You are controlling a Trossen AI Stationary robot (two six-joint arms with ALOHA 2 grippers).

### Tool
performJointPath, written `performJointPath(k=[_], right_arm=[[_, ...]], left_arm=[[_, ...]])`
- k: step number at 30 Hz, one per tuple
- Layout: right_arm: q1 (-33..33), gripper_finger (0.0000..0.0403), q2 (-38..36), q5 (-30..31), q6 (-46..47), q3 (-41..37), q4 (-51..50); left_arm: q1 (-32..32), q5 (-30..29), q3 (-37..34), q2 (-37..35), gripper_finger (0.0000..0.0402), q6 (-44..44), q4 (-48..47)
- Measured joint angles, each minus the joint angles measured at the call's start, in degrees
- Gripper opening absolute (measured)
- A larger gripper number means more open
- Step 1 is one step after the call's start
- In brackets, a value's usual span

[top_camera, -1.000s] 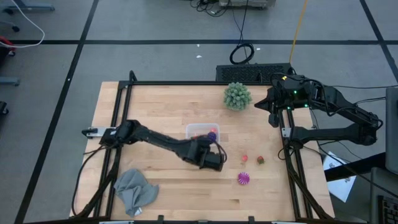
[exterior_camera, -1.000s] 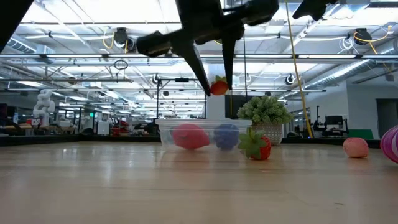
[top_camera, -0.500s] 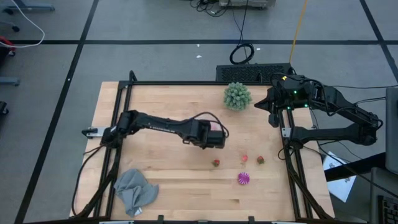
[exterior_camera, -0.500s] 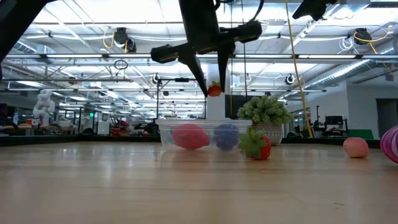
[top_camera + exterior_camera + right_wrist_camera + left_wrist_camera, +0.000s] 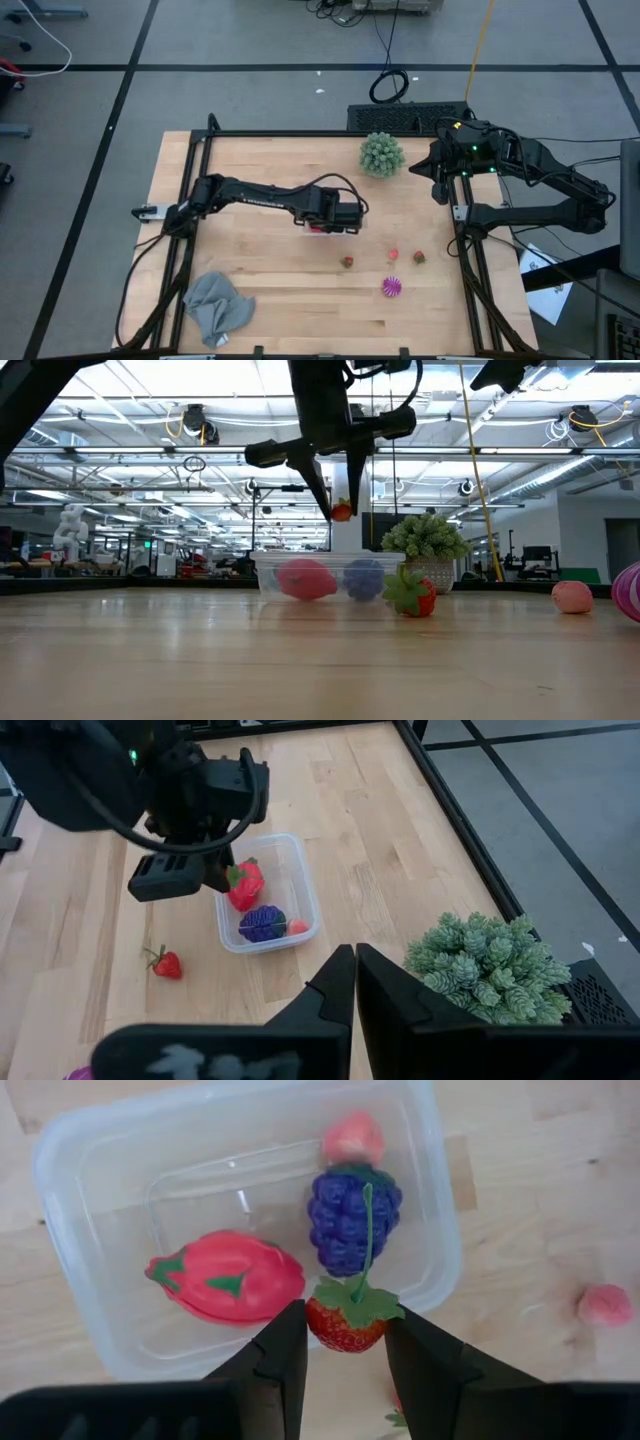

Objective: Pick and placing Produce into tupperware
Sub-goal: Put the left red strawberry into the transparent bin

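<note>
left gripper [image 5: 345,1355] up over the clear tupperware [image 5: 90,1170], fingers pinched on a little strawberry [image 5: 345,1323], purple grapes [image 5: 350,1215] and red fruit [image 5: 228,1275] already inside, right gripper [image 5: 354,982] closed up, parked by the spiky green ball [image 5: 485,965]

Take the tupperware [image 5: 70,1260] near the counter's [image 5: 260,280] middle as your landmark. Inside it you have three produce pieces [image 5: 354,1220]. Directly above its near edge, the left claw [image 5: 345,1342] holds a strawberry [image 5: 346,1318]. Toward the right arm's side lie four loose pieces [image 5: 391,287] on the counter. Behind it sits the spiky ball [image 5: 381,154]; the cloth [image 5: 217,306] lies at the near-left corner.
</note>
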Motion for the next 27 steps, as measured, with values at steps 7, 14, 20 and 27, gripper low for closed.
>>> performJointPath(k=[7, 14, 20, 27], right_arm=[[0.0, 0.0004, 0.0, 0.0, 0.0, 0.0, 0.0], [0.0, 0.0004, 0.0, 0.0, 0.0, 0.0, 0.0], [0.0, 0.0004, 0.0, 0.0, 0.0, 0.0, 0.0], [0.0, 0.0004, 0.0, 0.0, 0.0, 0.0, 0.0]], left_arm=[[0.0, 0.0, 0.0, 1.1, 0.0118, 0.0, -0.7], [0.1, 0.0, 0.0, 2.2, 0.0118, 0.0, 0.0], [0.4, 0.0, 0.0, 3.2, 0.0118, 0.3, 1.4], [1.1, 0.4, 0.0, 4.6, 0.0118, 0.3, 2.0]])
